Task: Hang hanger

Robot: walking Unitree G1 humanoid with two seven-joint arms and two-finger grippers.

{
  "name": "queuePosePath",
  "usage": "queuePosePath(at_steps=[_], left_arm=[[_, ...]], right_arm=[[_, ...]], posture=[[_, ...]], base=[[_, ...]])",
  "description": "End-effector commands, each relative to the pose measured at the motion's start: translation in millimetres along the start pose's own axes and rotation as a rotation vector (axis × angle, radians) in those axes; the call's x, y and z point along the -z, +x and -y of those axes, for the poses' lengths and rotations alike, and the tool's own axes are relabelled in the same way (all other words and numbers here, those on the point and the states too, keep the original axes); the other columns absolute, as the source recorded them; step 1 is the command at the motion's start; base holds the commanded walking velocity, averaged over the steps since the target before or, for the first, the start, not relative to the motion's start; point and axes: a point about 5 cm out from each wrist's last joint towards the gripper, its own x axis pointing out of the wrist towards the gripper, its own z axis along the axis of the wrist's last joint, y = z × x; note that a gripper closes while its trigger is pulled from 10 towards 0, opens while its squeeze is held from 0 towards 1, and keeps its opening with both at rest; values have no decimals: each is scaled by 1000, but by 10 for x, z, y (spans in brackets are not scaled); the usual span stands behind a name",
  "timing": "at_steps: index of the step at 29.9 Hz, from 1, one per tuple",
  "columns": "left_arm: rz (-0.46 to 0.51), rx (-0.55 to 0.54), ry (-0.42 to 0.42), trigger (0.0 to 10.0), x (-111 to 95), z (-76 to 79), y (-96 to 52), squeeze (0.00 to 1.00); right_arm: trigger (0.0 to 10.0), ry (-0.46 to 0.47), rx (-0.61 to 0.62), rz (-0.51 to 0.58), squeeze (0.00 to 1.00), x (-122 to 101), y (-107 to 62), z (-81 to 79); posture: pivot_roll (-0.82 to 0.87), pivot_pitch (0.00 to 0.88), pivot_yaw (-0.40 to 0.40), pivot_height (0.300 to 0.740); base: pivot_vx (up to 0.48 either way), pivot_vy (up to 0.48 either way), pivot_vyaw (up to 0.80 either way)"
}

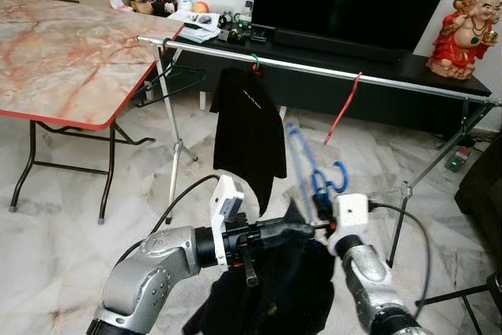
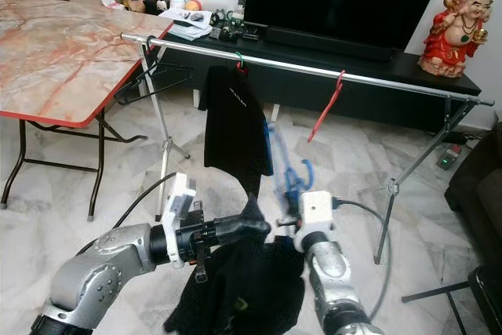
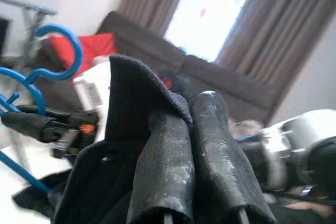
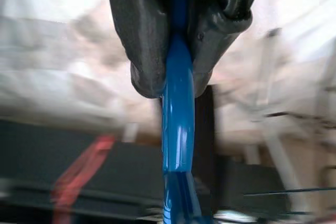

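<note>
Left gripper (image 2: 255, 229): your fingers (image 3: 210, 150) are clenched on a fold of the loose black cloth garment (image 2: 243, 284), low in front of you.
Right gripper (image 4: 176, 74): you are clamped on the blue plastic hanger (image 1: 318, 174), whose hook stands up below the rail.
Silver metal clothes rail (image 1: 329, 72): it carries a hung black T-shirt (image 1: 247, 135) and, further right, a bare red plastic hanger (image 1: 343, 107).

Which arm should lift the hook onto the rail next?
Right. The right gripper is shut on the blue hanger, hook uppermost below the rail. The left gripper only pinches the black garment.
</note>
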Motion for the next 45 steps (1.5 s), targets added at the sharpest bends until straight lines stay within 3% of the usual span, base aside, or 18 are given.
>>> queuePosePath(at_steps=[1,2,3,7,9,12,21,22,23,24,25,29,33,34,36,38,39,45], left_arm=[[19,103,6,0,-78,160,51,0],[19,103,6,0,-78,160,51,0],[-36,113,0,0,-19,200,29,0],[-117,106,-22,0,96,234,-15,0],[-166,97,-24,0,147,248,-52,0],[-217,109,-15,0,169,282,-81,0],[-217,109,-15,0,169,282,-81,0],[-305,133,13,0,232,326,-85,0],[-351,148,26,0,272,353,-83,0],[-379,159,33,0,298,372,-80,0],[-394,165,37,0,311,383,-78,0],[-411,163,33,0,344,391,-67,0],[-423,155,31,0,371,382,-68,0],[-433,151,35,0,381,377,-69,0],[-435,151,36,0,382,376,-68,0],[-446,150,40,0,388,377,-75,0],[-451,147,40,0,394,377,-79,0],[-480,137,46,0,416,365,-104,0]], right_arm=[[10000,-1,149,11,0,-15,-16,181],[10000,-1,149,11,0,-15,-16,181],[10000,2,261,10,0,-8,-42,300],[10000,62,481,-17,0,29,-115,547],[10000,21,610,-40,0,47,-174,695],[10000,9,702,-66,0,71,-221,789],[10000,9,702,-66,0,71,-221,789],[10000,214,827,-161,0,210,-306,886],[10000,405,877,-218,0,314,-348,897],[10000,580,881,-240,0,374,-351,864],[10000,682,874,-244,0,400,-344,836],[10000,908,570,-70,0,116,-60,625],[10000,970,571,-59,0,74,-26,605],[10000,1094,584,-47,0,87,-27,615],[10000,1144,591,-41,0,92,-29,622],[10000,1408,598,6,0,120,-32,624],[10000,1450,567,24,0,106,-19,610],[10000,1551,547,62,0,125,-20,575]], posture=[[146,1,-138,740],[146,1,-138,740],[146,1,-137,740],[150,4,-135,740],[150,8,-135,740],[151,10,-136,740],[151,10,-136,740],[153,13,-136,740],[154,13,-136,740],[154,14,-135,740],[154,14,-135,740],[154,15,-133,740],[152,13,-133,740],[153,13,-134,740],[155,13,-134,740],[156,14,-135,740],[156,13,-134,740],[154,16,-135,740]], base=[[0,0,0],[0,0,0],[0,0,0],[0,0,0],[0,0,0],[0,0,0],[0,0,0],[0,0,0],[0,0,0],[0,0,0],[0,0,0],[0,0,0],[0,0,0],[0,0,0],[0,0,0],[0,0,0],[0,0,0],[0,0,0]])
